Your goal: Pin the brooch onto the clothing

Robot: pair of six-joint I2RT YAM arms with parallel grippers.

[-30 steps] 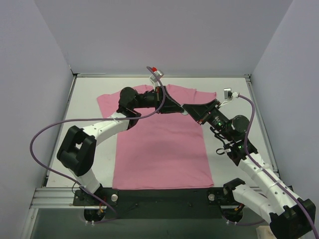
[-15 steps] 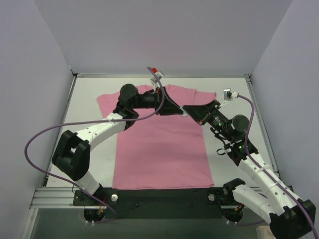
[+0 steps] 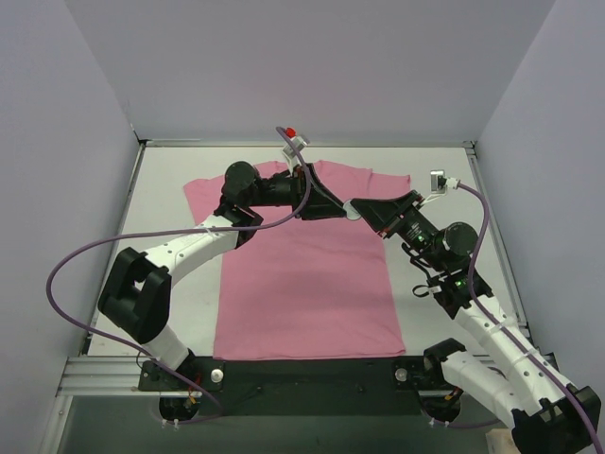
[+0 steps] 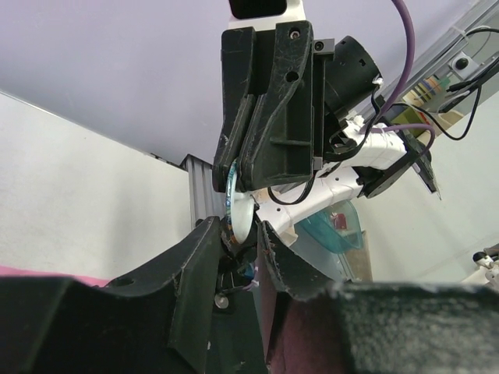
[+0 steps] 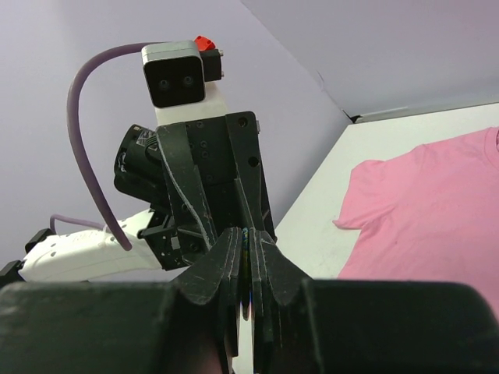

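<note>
The pink T-shirt (image 3: 302,274) lies flat on the white table, neckline at the far side. Above its right shoulder the two grippers meet tip to tip. My right gripper (image 5: 248,243) is shut on the brooch (image 5: 248,234), seen there only as a thin edge between its pads. In the left wrist view the brooch (image 4: 237,206) is a pale disc edge hanging from the right gripper's fingers (image 4: 265,132). My left gripper (image 4: 238,235) has its jaws apart on either side of the disc. From above, the left gripper (image 3: 333,206) and right gripper (image 3: 363,210) nearly touch, and the brooch shows as a small pale disc between their tips.
Lilac walls (image 3: 312,66) close in the table (image 3: 435,199) on three sides. A purple cable (image 3: 85,255) loops out from the left arm over the table's left part. The shirt's left sleeve (image 5: 374,195) shows in the right wrist view.
The left arm's elbow has swung out to the left and its wrist has drawn back slightly. The right arm has shifted a little to the right. The grippers still meet tip to tip.
</note>
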